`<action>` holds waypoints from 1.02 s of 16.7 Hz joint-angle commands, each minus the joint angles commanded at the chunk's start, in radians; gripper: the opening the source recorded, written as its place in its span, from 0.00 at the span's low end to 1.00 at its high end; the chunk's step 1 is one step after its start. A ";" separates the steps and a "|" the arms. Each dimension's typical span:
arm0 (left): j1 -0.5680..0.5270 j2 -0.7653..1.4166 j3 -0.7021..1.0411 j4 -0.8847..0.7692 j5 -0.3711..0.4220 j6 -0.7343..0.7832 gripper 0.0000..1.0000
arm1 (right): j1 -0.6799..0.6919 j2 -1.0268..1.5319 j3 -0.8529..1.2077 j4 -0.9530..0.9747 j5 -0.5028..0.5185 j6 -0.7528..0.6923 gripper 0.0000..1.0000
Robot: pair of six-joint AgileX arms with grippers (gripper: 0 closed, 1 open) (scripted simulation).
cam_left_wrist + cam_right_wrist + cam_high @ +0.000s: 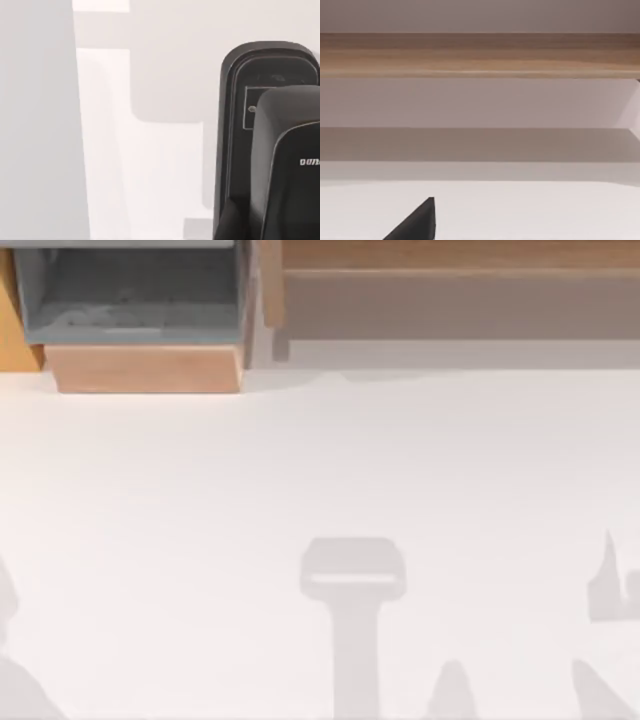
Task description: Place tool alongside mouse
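Early stage of the placing task. The tool, a black stapler-like body with a rounded end and pale lettering on its upper shell, is lying close beneath the left arm's wrist camera, over the white tabletop. Whether it is resting on that surface or being carried cannot be told, and neither can the left gripper's grip state.

From above, the tabletop is carrying only soft grey shadows along its near edge. At its far side, an open grey-lined wooden box is standing on the left and a wooden shelf is running along the right.

The right wrist camera is facing that shelf across the tabletop. A dark wedge is intruding at the edge of its view. It is perhaps part of the right gripper, whose state also cannot be told.

Judged from this, nothing is yet set down beside a mouse. Carrying the tool there and releasing it are both remaining.
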 joint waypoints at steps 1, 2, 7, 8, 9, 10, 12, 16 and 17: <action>0.005 0.011 -0.008 -0.004 -0.004 -0.006 0.00 | 0.000 0.000 0.000 0.000 0.000 0.000 1.00; 0.009 0.022 -0.018 -0.008 -0.008 -0.010 0.00 | 0.000 0.000 0.000 0.000 0.000 0.000 1.00; 0.012 0.037 -0.032 -0.012 -0.012 -0.014 0.00 | 0.000 0.000 0.000 0.000 0.000 0.000 1.00; 0.012 0.037 -0.032 -0.012 -0.012 -0.014 0.00 | 0.000 0.000 0.000 0.000 0.000 0.000 1.00; 0.012 0.037 -0.032 -0.012 -0.012 -0.014 0.08 | 0.000 0.000 0.000 0.000 0.000 0.000 1.00; 0.012 0.037 -0.032 -0.012 -0.012 -0.014 0.15 | 0.000 0.000 0.000 0.000 0.000 0.000 1.00; 0.012 0.037 -0.032 -0.012 -0.012 -0.014 0.30 | 0.000 0.000 0.000 0.000 0.000 0.000 1.00; 0.012 0.037 -0.032 -0.012 -0.012 -0.014 0.60 | 0.000 0.000 0.000 0.000 0.000 0.000 1.00; 0.012 0.037 -0.032 -0.012 -0.012 -0.014 0.68 | 0.000 0.000 0.000 0.000 0.000 0.000 1.00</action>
